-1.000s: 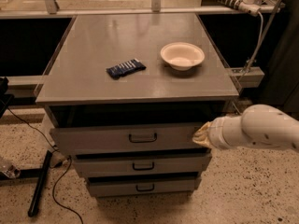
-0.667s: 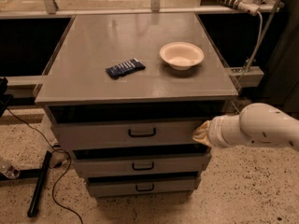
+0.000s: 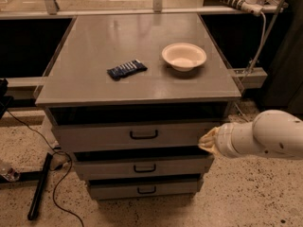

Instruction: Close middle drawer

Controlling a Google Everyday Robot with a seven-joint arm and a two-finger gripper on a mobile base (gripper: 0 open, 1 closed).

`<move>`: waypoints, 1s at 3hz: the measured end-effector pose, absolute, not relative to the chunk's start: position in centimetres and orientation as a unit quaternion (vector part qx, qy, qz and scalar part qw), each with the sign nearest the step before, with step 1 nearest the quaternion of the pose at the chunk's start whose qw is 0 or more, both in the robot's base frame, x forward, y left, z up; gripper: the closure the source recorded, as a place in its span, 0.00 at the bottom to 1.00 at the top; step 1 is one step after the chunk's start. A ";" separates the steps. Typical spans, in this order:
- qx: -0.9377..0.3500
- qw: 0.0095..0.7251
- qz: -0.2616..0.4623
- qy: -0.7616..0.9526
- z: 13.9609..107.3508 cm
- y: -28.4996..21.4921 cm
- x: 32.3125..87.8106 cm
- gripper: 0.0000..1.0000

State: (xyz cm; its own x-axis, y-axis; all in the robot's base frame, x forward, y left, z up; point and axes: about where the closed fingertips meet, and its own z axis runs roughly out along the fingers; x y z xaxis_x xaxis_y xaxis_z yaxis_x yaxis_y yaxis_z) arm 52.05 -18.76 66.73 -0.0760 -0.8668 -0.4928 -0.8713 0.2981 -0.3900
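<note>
The middle drawer (image 3: 94,137) is the uppermost of three grey drawers, with a small black bar handle (image 3: 143,135) at mid-front. It stands out a little from the cabinet, with a dark gap above it. My gripper (image 3: 206,141) is at the end of the white arm (image 3: 265,135) that comes in from the right. It sits at the right end of this drawer's front, at or very near the panel. The arm's wrist leaves the fingertips in view.
Two lower grey drawers (image 3: 142,167) (image 3: 144,189) step back beneath. On the cabinet top (image 3: 94,86) lie a dark blue packet (image 3: 126,69) and a white bowl (image 3: 184,56). A black stand and cables (image 3: 40,183) lie on the floor at the left.
The arm's end has stayed at the right end of the drawer front, dropping only slightly. The drawer front has moved in a little.
</note>
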 end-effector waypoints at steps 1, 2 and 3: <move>-0.592 0.334 0.001 0.734 67.1 -19.0 51.8 0.07; -0.592 0.334 0.001 0.734 67.1 -19.0 51.8 0.00; -0.592 0.334 0.001 0.734 67.1 -19.0 51.8 0.00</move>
